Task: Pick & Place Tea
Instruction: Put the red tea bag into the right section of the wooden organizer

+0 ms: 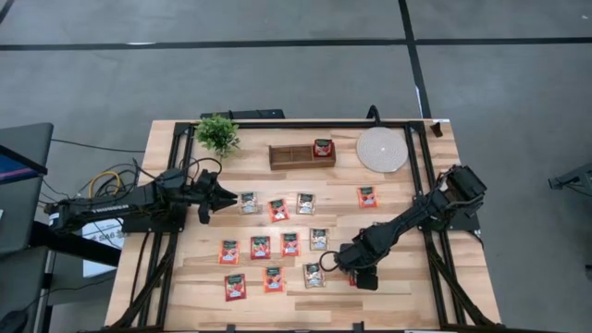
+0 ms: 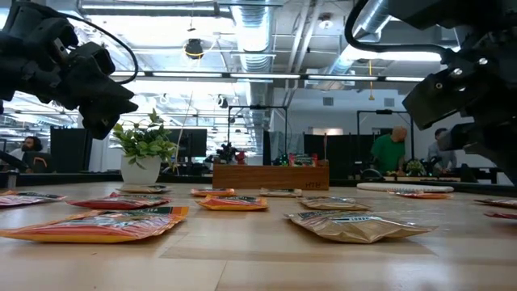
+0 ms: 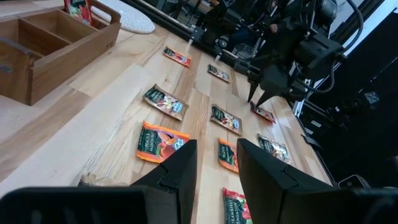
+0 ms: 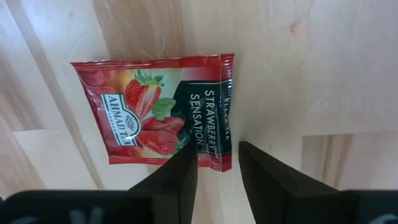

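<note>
Several tea sachets, red-orange point(image 1: 260, 247) and pale point(image 1: 318, 239), lie flat across the wooden table point(image 1: 407, 296). One red sachet point(image 1: 322, 147) stands in the right compartment of the brown tray point(image 1: 291, 155). My right gripper point(image 4: 217, 163) points down, open, close above a red strawberry sachet point(image 4: 152, 112) near the table's front right. Its fingers stand on either side of the sachet's dark band end point(image 4: 214, 124). In the left wrist view the same gripper point(image 3: 256, 99) hangs just over that sachet point(image 3: 265, 114). My left gripper point(image 3: 216, 167) waits open over the table's left side point(image 1: 205, 199).
A round pale disc point(image 1: 382, 149) lies at the back right beside the tray. A small potted plant point(image 1: 217, 134) stands at the back left. Black frame rails point(image 1: 435, 231) run along both sides. People show in the room beyond the table point(image 2: 389, 150).
</note>
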Controlling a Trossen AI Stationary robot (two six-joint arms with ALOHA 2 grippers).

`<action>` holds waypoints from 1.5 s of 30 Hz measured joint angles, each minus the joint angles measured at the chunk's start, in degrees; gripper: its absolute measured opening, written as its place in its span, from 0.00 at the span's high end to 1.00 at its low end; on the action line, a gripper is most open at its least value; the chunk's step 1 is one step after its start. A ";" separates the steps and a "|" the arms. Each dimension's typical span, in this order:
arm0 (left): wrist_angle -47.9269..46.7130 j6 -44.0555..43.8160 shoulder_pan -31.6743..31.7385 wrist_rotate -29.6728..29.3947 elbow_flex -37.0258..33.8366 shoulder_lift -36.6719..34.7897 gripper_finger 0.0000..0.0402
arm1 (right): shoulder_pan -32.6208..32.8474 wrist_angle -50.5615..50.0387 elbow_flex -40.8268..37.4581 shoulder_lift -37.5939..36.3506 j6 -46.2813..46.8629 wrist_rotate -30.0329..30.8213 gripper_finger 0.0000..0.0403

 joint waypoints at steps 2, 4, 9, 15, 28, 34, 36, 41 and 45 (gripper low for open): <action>0.00 0.01 0.00 0.01 0.00 0.00 0.74 | -0.02 -0.01 -0.01 0.11 -0.01 -0.01 0.74; 0.00 0.01 0.00 0.00 0.00 0.02 0.74 | -0.02 -0.02 -0.03 0.18 -0.03 0.08 0.77; 0.00 0.02 0.00 0.00 0.00 0.04 0.74 | -0.04 -0.37 -0.09 0.22 -0.14 0.51 0.90; 0.00 0.04 0.00 0.00 0.00 0.02 0.74 | -0.09 -1.32 -0.05 0.14 -0.02 0.73 0.98; 0.00 0.09 0.00 0.00 0.00 0.02 0.74 | -1.80 -23.06 12.32 0.08 -4.50 12.46 1.00; 0.00 0.09 0.00 0.00 0.00 0.02 0.74 | -6.82 -33.82 21.12 0.02 -12.29 24.51 1.00; 0.02 0.09 0.00 0.00 0.00 0.02 0.74 | -9.25 -37.14 23.65 0.02 -15.00 29.45 1.00; 0.00 0.10 0.00 0.00 0.00 0.02 0.74 | -16.46 -39.11 28.41 0.00 -23.71 39.39 1.00; 0.00 0.11 0.00 0.00 0.00 0.02 0.74 | -22.61 -37.11 31.19 1.00 -32.18 45.99 1.00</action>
